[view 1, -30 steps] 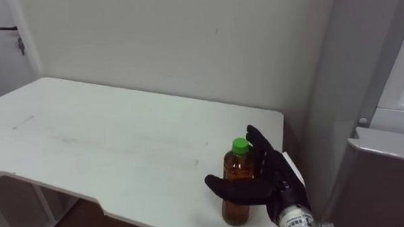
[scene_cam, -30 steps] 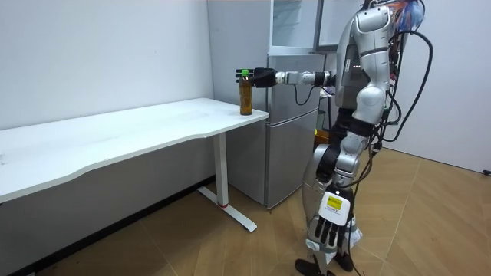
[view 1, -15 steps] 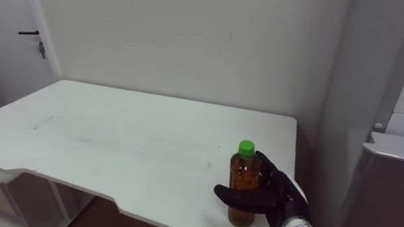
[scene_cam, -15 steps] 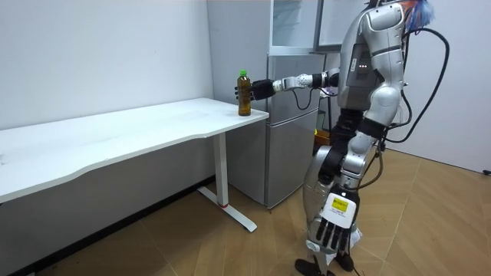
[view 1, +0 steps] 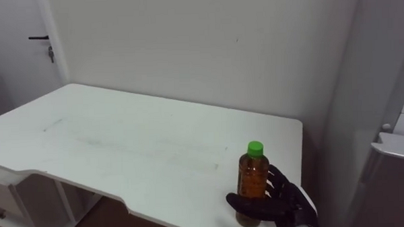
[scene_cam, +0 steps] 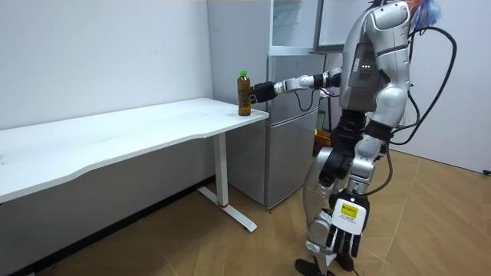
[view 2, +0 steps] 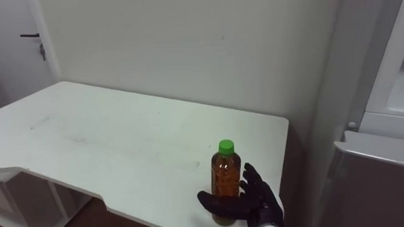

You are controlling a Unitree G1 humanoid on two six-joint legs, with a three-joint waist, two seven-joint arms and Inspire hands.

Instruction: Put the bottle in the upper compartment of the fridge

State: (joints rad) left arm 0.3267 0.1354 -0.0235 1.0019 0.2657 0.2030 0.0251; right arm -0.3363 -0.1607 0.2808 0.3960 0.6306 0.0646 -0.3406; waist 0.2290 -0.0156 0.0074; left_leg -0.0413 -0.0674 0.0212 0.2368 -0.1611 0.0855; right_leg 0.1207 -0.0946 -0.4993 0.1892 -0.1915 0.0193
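An amber bottle [view 1: 253,182] with a green cap stands upright near the right corner of the white table [view 1: 122,143]. My right hand [view 1: 276,202] is open round its lower half from the right, thumb across the front. From the right eye the bottle [view 2: 225,177] and right hand [view 2: 249,199] look the same. In the room view I stand beside the fridge with my right arm stretched out to the bottle [scene_cam: 244,92]. My left hand [scene_cam: 347,230] hangs by my leg with straight fingers.
The grey fridge [scene_cam: 295,115] stands right of the table, its upper compartment [view 2: 396,86] showing white at the right edge. A wall runs behind the table. A door with a dark handle [view 1: 38,38] is at the far left.
My right hand has slid down from the cap's height to the bottle's lower half and stayed open. The eye view has shifted, so the camera moved.
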